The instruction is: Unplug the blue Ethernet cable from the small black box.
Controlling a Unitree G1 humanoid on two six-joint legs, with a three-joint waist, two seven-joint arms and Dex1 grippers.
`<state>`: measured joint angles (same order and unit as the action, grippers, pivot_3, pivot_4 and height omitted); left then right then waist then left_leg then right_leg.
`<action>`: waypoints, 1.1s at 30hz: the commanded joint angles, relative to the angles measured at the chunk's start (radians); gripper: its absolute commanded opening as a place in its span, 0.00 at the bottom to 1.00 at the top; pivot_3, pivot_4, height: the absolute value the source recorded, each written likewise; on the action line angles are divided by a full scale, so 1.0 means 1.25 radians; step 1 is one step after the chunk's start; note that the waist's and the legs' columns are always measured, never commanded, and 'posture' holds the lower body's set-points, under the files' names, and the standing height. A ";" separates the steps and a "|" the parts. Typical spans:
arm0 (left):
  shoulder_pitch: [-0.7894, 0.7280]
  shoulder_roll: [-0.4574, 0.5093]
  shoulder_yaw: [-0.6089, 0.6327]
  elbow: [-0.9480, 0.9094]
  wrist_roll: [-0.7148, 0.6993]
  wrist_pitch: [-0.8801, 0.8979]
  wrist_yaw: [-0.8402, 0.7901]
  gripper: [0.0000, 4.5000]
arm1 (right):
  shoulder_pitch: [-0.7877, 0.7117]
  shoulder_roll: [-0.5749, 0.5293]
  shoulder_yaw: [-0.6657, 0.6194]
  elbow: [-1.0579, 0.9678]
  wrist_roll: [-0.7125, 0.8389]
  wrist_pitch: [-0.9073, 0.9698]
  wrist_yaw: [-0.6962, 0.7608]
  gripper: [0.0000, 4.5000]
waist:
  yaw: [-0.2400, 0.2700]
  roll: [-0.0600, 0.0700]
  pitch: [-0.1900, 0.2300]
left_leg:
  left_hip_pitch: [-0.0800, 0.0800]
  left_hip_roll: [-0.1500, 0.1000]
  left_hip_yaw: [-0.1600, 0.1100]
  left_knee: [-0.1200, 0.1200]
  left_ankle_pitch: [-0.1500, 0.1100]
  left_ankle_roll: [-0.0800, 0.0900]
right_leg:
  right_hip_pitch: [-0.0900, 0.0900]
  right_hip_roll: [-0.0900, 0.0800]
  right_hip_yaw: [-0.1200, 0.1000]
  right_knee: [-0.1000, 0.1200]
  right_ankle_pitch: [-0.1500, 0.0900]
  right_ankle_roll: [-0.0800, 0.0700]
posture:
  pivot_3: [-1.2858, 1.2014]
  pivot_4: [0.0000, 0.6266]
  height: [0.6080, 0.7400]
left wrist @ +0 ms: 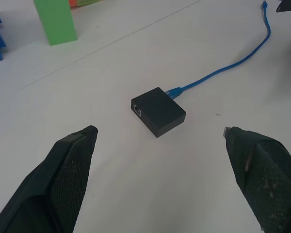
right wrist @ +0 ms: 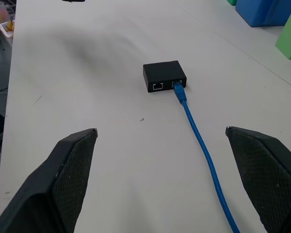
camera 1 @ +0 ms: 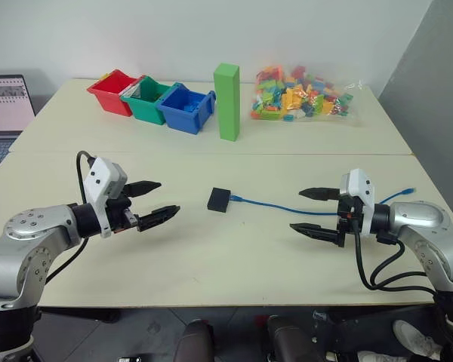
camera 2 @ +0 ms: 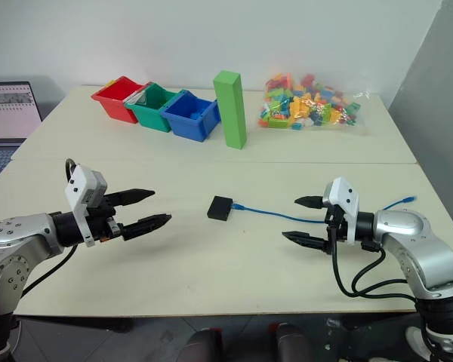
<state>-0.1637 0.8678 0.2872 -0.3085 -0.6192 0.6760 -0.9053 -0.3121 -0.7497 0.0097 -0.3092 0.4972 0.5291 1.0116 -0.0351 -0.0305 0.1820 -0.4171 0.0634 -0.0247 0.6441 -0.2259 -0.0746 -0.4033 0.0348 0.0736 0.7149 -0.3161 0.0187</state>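
Both of our grippers sit closest in the left eye view: the left gripper [camera 1: 152, 200] hovers over the table [camera 1: 211, 249] with its fingers spread wide and nothing between them, and the right gripper [camera 1: 315, 212] is spread just as wide, also empty. Between them lies the box [camera 1: 218, 199], flat on the table, with the cable [camera 1: 287, 205] plugged into its right side and trailing off to the right, past our right gripper, to a loose plug near the table edge. Further back we've got a red bin [camera 1: 113, 92], green bin [camera 1: 148, 99] and blue bin [camera 1: 186, 107] in a row, a tall green block [camera 1: 227, 102] standing upright just beside the blue one, and a bag of bricks [camera 1: 300, 94]. A laptop [camera 1: 4, 109] sits at far left.

From the left wrist view, our fingers [left wrist: 70, 174] stand far apart, and the box [left wrist: 158, 111] lies between and beyond them, well clear of both. One empty port faces us; the cable [left wrist: 223, 70] leaves from the side.

Over in the right wrist view, fingers [right wrist: 72, 170] are wide apart again. We see the box [right wrist: 165, 75] with two ports on its near face, and the cable [right wrist: 199, 138] sits in one, still plugged in, running back between the fingers.
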 commanded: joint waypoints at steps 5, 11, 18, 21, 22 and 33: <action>0.003 -0.005 0.003 -0.036 -0.006 -0.008 0.007 0.99 | -0.022 -0.005 -0.024 -0.010 0.010 -0.015 0.008 1.00 | 0.000 0.000 0.000 | 0.000 0.000 0.000 0.000 0.000 0.000 | 0.000 0.000 0.000 0.000 0.000 0.000 | 0.52 0.24 1.00; 0.022 -0.007 -0.003 -0.050 -0.005 -0.003 0.016 0.99 | -0.046 0.010 -0.007 0.006 -0.006 -0.016 -0.006 1.00 | 0.000 0.000 0.000 | 0.000 0.000 0.000 0.000 0.000 0.000 | 0.000 0.000 0.000 0.000 0.000 0.000 | 0.52 0.24 1.00; 0.066 -0.015 -0.014 -0.068 0.001 -0.026 0.011 0.99 | -0.098 0.083 0.062 0.050 -0.071 -0.036 -0.058 1.00 | -0.001 0.000 0.000 | 0.000 0.000 0.000 0.000 0.000 0.000 | 0.000 0.000 0.000 0.000 0.000 0.000 | 0.52 0.24 1.00; 0.080 -0.014 -0.028 -0.065 0.018 -0.052 -0.003 0.99 | -0.143 0.143 0.125 0.109 -0.143 -0.062 -0.105 1.00 | -0.003 0.000 0.000 | 0.000 0.000 0.000 0.000 0.000 0.000 | 0.000 0.000 0.000 0.000 0.000 0.000 | 0.52 0.24 1.00; 0.081 -0.014 -0.030 -0.062 0.021 -0.056 -0.004 0.99 | -0.151 0.158 0.135 0.123 -0.158 -0.068 -0.115 1.00 | -0.003 0.000 0.000 | 0.000 0.000 0.000 0.000 0.000 0.000 | 0.000 0.000 0.000 0.000 0.000 0.000 | 0.52 0.24 1.00; 0.146 0.013 -0.039 -0.036 0.042 -0.099 -0.088 0.99 | -0.330 0.372 0.290 0.483 -0.330 -0.156 -0.165 1.00 | -0.008 0.001 0.000 | 0.000 0.000 0.000 0.000 0.000 0.000 | -0.001 -0.001 0.000 0.001 0.002 -0.004 | 0.52 0.24 1.00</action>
<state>0.0165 0.8711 0.2298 -0.3417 -0.5680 0.5729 -0.9993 -0.6874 -0.3018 0.3738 0.2614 0.1000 0.3749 0.8059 -0.0457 -0.0296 0.1825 -0.4176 0.0630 -0.0241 0.6444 -0.2259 -0.0747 -0.4045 0.0341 0.0734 0.7159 -0.3131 0.0134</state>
